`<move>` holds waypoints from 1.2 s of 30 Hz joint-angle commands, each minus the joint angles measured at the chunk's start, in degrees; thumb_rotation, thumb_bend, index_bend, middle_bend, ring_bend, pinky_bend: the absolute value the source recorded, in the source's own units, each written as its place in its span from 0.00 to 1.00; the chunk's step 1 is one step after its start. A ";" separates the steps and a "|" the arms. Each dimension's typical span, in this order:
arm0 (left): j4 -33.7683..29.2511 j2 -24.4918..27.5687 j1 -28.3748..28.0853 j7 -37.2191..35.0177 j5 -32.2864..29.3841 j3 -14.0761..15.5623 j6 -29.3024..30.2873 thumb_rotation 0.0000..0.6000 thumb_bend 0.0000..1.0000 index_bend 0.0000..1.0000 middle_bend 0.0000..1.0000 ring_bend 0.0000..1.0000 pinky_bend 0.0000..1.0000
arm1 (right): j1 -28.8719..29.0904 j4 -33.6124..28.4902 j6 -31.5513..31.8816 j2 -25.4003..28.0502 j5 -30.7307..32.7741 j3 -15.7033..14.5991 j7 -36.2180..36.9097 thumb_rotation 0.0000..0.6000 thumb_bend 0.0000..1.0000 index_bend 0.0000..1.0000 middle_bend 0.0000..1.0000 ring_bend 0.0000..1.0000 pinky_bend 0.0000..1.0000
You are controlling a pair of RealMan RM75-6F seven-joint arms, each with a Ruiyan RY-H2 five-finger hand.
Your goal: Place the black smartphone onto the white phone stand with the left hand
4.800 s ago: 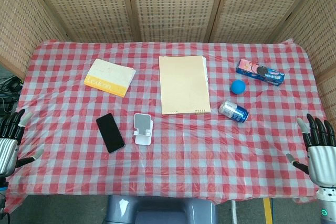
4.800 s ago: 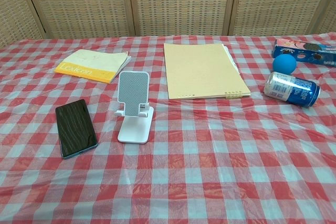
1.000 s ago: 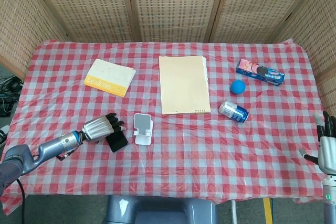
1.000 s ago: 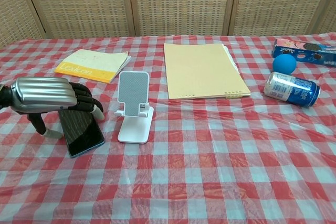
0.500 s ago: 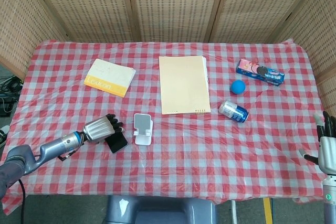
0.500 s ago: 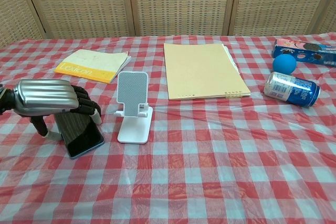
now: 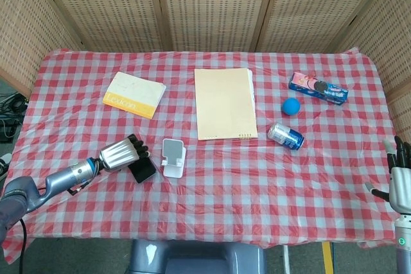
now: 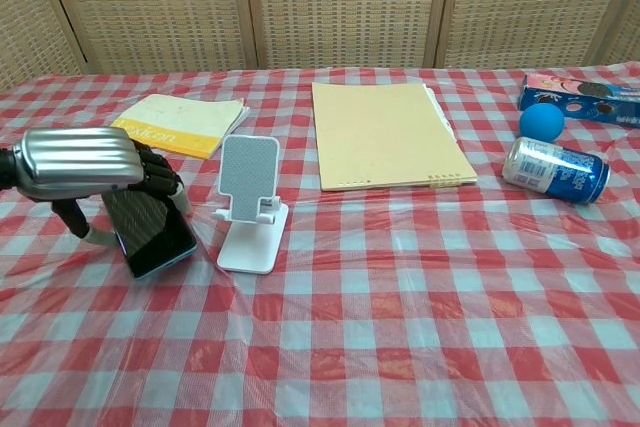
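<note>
The left hand (image 8: 85, 169) is covering the top of the phone (image 8: 152, 232), so how the fingers are gripping it is hard to tell. In the chest view the picture's left edge is cutting off its arm. The right hand (image 7: 399, 181) is showing only partly at the head view's right edge. The cookie box (image 8: 585, 97) is running off the chest view's right edge.

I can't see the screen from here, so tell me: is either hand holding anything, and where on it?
The left hand grips the black smartphone at its upper end. The right hand holds nothing.
</note>
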 commanded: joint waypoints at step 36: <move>-15.31 10.02 -16.90 37.34 11.46 -7.43 0.23 1.00 0.33 0.49 0.36 0.39 0.32 | -0.18 -1.21 -0.65 1.22 -0.30 -0.43 2.00 1.00 0.00 0.04 0.00 0.00 0.00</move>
